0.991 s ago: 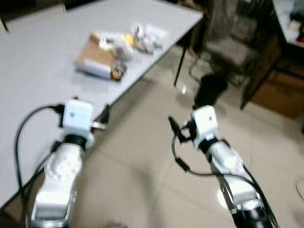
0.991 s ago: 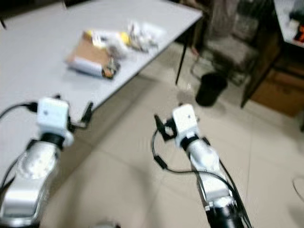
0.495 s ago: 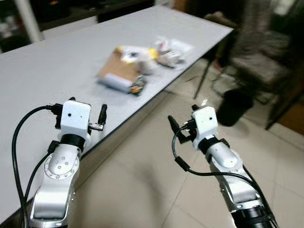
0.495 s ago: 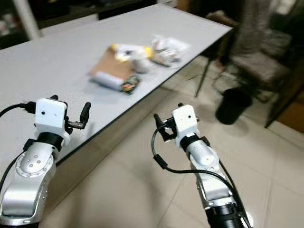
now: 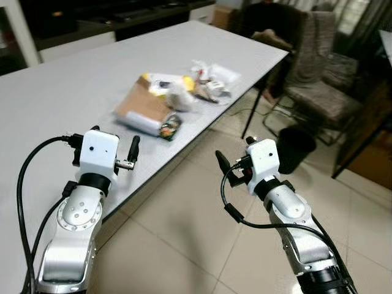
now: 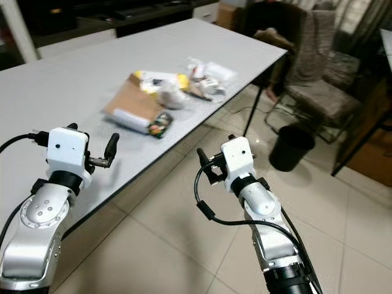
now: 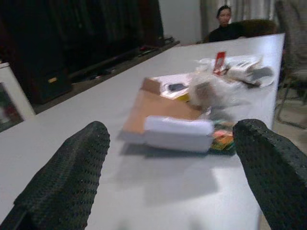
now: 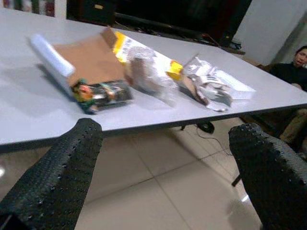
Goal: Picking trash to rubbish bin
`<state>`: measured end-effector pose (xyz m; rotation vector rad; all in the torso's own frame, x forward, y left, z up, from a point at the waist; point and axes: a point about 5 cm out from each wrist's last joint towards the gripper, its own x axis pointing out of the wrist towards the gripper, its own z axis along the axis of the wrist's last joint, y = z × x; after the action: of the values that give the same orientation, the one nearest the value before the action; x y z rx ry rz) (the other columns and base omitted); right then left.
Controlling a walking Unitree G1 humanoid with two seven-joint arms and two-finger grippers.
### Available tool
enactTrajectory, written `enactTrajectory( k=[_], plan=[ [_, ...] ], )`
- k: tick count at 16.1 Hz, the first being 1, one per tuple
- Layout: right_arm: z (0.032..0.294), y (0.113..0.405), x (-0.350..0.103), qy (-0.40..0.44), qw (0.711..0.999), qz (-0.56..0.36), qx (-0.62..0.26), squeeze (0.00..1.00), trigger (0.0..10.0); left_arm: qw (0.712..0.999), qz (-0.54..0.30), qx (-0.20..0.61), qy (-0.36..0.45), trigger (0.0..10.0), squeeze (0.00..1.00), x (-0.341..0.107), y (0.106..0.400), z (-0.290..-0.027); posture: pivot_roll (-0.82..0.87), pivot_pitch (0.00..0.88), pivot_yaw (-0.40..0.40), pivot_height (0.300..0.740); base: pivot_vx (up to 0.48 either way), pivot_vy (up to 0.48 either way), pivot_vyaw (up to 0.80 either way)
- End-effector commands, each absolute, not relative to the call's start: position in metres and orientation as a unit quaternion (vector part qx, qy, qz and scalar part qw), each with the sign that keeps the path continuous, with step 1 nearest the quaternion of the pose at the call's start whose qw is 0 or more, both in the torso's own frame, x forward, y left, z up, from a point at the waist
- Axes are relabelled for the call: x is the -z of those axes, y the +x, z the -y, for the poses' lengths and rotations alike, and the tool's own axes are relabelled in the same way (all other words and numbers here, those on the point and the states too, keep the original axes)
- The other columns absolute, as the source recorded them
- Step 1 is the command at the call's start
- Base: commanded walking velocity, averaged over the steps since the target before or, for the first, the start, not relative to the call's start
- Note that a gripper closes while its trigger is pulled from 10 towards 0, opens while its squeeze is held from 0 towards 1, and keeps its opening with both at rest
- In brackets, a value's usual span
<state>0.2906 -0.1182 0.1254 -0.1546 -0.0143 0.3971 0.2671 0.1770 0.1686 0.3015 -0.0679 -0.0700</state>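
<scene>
— What's on the left?

— The left gripper (image 7: 170,167) hangs above the near part of the long grey table (image 5: 55,92), its two black fingers (image 7: 62,179) spread wide with nothing between them. It points along the tabletop toward the pile of rubbish.

— And the rubbish itself?

— Further along the table, close to the edge that faces the floor. There's an opened cardboard mailer (image 5: 136,105) with a white flap, and a small colourful wrapper (image 5: 169,127) touching its corner right by the table edge. Just beyond lies a crumpled clear bag (image 5: 179,96), then a yellow-and-white packet (image 8: 125,44) and a heap of silvery and white wrappers (image 5: 212,75).

— Where's the right arm?

— Off the table, out over the tiled floor (image 5: 184,226). The right gripper (image 8: 165,167) has its fingers (image 8: 266,167) held well apart too, empty, aimed at the table edge and the trash on it.

— Any bin?

— A black rubbish bin (image 5: 294,149) stands on the floor past the right arm, beside a table leg (image 5: 250,112) and near a grey chair (image 5: 321,79). A seated person (image 7: 225,21) is at the far end of the table.
</scene>
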Motion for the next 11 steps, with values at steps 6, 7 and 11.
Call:
enactTrajectory(
  k=[6,7,11],
  plan=[
    [0.124,0.292,-0.129,-0.045,0.984,0.014,-0.173,0.0,10.0,0.986,0.03,0.064,0.152,10.0,0.0,-0.167,0.267,-0.172,0.02,0.016,-0.068,0.74,0.368,0.0,0.4],
    [0.125,0.292,-0.127,-0.039,0.985,0.009,-0.17,0.0,10.0,0.986,0.029,0.069,0.151,10.0,0.0,-0.166,0.268,-0.171,0.02,0.016,-0.064,0.74,0.368,0.0,0.0],
    [0.13,0.287,-0.122,-0.015,0.989,-0.012,-0.148,0.0,10.0,0.985,0.03,0.083,0.147,10.0,0.0,-0.167,0.271,-0.167,0.01,0.021,-0.051,0.74,0.368,0.0,-0.2]
  ],
)
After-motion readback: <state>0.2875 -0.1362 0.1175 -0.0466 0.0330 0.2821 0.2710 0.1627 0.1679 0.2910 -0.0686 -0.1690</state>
